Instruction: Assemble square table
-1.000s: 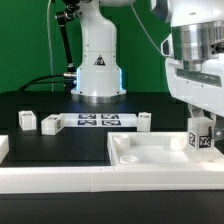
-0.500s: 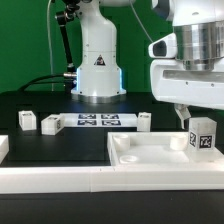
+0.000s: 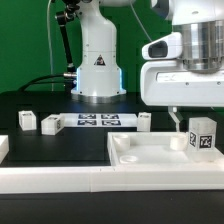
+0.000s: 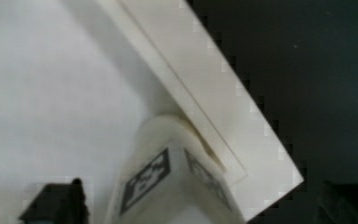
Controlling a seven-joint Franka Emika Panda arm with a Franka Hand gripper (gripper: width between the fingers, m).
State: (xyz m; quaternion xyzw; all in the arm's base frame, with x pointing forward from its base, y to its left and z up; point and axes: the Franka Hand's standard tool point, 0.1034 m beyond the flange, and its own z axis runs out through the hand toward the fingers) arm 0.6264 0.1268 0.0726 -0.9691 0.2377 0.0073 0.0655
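The square table's white slab (image 3: 150,152) with its raised rim lies at the exterior view's lower right. One tagged white leg (image 3: 203,136) stands upright in its near right corner. My gripper (image 3: 188,116) hangs open just above and slightly to the exterior view's left of that leg, holding nothing, with one finger (image 3: 173,118) showing. Three more legs lie on the black table: two (image 3: 27,121) (image 3: 52,123) at the left and one (image 3: 145,121) further right. In the wrist view the leg (image 4: 167,165) stands against the slab's rim (image 4: 194,95), and a dark fingertip (image 4: 55,200) is apart from it.
The marker board (image 3: 98,121) lies between the loose legs, in front of the arm's base (image 3: 98,65). A long white border rail (image 3: 60,178) runs along the front edge, with a white piece (image 3: 3,148) at the far left.
My gripper has opened and let go of the leg. The leg stays standing in the slab's corner.
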